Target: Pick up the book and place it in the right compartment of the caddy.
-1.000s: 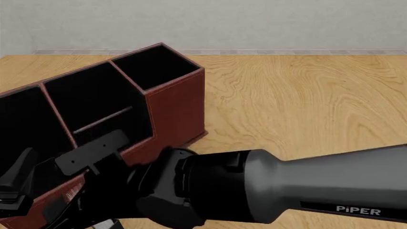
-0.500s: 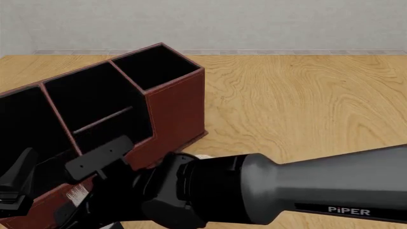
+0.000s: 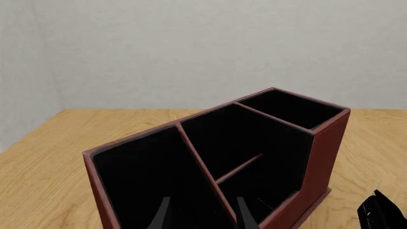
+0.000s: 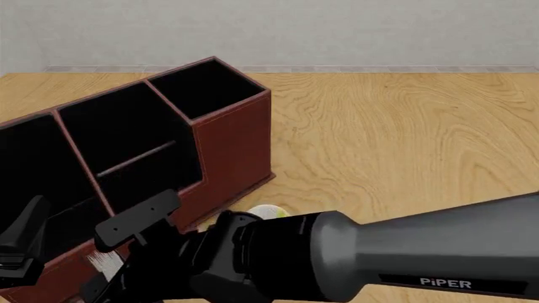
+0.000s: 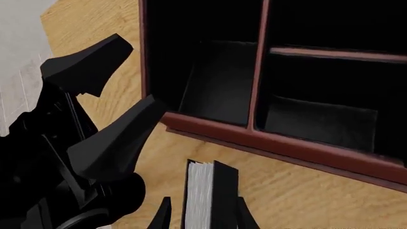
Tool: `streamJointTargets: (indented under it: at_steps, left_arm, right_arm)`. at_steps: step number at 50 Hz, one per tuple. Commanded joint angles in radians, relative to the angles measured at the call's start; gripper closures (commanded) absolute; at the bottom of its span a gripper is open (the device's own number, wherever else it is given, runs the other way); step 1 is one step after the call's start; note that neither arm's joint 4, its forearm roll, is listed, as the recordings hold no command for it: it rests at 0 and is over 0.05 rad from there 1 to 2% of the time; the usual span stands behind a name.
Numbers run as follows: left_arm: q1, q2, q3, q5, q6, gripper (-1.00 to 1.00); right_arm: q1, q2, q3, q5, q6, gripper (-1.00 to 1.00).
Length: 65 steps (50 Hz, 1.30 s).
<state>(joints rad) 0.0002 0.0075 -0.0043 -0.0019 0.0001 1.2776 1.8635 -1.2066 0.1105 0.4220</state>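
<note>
Starting at the left, my left gripper (image 3: 203, 215) hangs released, its two black fingers spread with nothing between them, looking down into the large reddish-brown leather-look caddy (image 4: 231, 139) with its black lining and three sections. It has no part in this step as far as I can judge. The caddy stands on the pale wooden worktop (image 4: 404, 139). The right compartment (image 4: 206, 88), the narrow end section with the full-height wall, is the farthest one from my front camera and shows only plain black inside. Just in front of the caddy's low stepped wall is the thin black book with a speckled whitish page edge (image 5: 213, 195). It stands on edge, straddled by the fingers of my right gripper (image 5: 203, 217). The fingertips sit close on either side of it, yet I cannot tell whether they are clamped on the covers or merely flanking them. I also cannot tell whether the book is clear of the worktop. A little further right, a white-and-yellow mug (image 4: 265, 211) peeks out behind the grey right arm (image 4: 421, 259), near the caddy's base. I take this as the grasp, or the very start of the lift. Next I need to confirm a firm hold and raise the book above the tall wall. Then I carry it past the wider middle section and lower it upright into that narrow slot.
</note>
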Motion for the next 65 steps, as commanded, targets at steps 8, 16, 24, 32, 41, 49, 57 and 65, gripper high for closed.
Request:
streamJointTargets:
  at_steps: [8, 16, 24, 32, 41, 49, 57, 65]
  left_arm:
    - [0.000, 0.000, 0.000, 0.000, 0.000, -1.00]
    - [0.000, 0.000, 0.000, 0.000, 0.000, -1.00]
    - [0.000, 0.000, 0.000, 0.000, 0.000, -1.00]
    - [0.000, 0.000, 0.000, 0.000, 0.000, -1.00]
    - [0.000, 0.000, 0.000, 0.000, 0.000, -1.00]
    - [0.000, 0.000, 0.000, 0.000, 0.000, -1.00]
    - [0.000, 0.000, 0.000, 0.000, 0.000, -1.00]
    - [0.000, 0.000, 0.000, 0.000, 0.000, -1.00]
  right_arm:
    - [0.006, 0.009, 0.016, -0.013, 0.013, -1.00]
    - [-0.008, -0.021, 0.021, -0.005, -0.037, 1.00]
    - [-0.014, -0.035, 0.033, -0.001, -0.050, 1.00]
    - [-0.028, -0.054, 0.045, 0.009, -0.062, 1.00]
    - [-0.041, -0.074, 0.053, 0.032, -0.077, 1.00]
    - [-0.064, -0.110, 0.050, 0.087, -0.120, 1.00]
    - [-0.061, -0.141, 0.046, 0.130, -0.135, 1.00]
    - [-0.057, -0.207, 0.053, 0.172, -0.136, 1.00]
